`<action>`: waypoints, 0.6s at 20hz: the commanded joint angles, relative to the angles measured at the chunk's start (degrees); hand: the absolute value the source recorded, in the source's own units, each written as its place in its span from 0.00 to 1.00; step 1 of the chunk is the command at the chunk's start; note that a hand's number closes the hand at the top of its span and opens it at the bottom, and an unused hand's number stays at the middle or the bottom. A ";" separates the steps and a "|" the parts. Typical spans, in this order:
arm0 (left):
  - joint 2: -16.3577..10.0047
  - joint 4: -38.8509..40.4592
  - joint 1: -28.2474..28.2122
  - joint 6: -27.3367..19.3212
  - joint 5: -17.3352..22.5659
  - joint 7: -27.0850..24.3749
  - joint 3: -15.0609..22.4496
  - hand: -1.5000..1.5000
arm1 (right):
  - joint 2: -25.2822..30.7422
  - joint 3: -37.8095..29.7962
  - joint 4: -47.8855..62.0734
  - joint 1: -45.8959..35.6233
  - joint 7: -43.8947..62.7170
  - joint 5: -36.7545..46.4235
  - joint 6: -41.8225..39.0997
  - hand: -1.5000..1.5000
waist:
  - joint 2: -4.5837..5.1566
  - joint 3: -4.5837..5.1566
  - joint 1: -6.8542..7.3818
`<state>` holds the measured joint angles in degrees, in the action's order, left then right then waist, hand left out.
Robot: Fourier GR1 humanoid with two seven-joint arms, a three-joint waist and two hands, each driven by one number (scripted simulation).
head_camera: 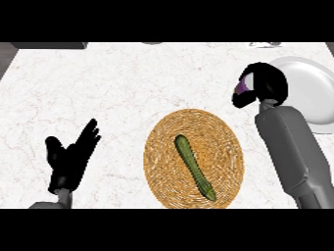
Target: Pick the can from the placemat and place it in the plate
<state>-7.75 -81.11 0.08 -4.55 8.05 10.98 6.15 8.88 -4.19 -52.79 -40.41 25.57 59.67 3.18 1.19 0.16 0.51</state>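
Note:
My right hand (265,82) hangs at the left rim of the white plate (321,93), its fingers curled round a purple and white can (243,87) that shows only as a small patch on the hand's left side. The round woven placemat (227,166) lies at the counter's middle front, left of my right forearm. A long green vegetable (194,166) lies on the placemat. My left hand (72,159) rests open at the lower left, fingers up, apart from everything.
The white marble counter (104,88) spreads wide to the left and back. A dark object (50,45) sits at the back left edge, and small items (265,44) show at the back right edge.

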 commanded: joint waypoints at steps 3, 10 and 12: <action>0.17 -0.55 0.77 1.18 -0.68 0.44 1.96 0.50 | 0.76 -5.83 0.46 -7.85 23.10 10.03 17.31 1.00 | 0.69 0.16 3.68; 1.11 -0.44 2.20 1.73 -0.92 1.00 3.38 0.50 | 1.70 -9.23 3.78 -13.66 43.91 25.09 33.36 1.00 | 1.49 0.02 5.82; 1.23 -0.31 2.72 0.99 -0.86 1.54 2.78 0.50 | 1.64 -10.41 5.19 -13.61 48.48 29.83 36.20 1.00 | 1.26 -0.02 5.34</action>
<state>-7.18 -81.47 2.31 -3.18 7.37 12.03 8.50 10.81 -12.71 -49.46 -52.22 60.23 82.16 29.92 2.37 0.24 5.48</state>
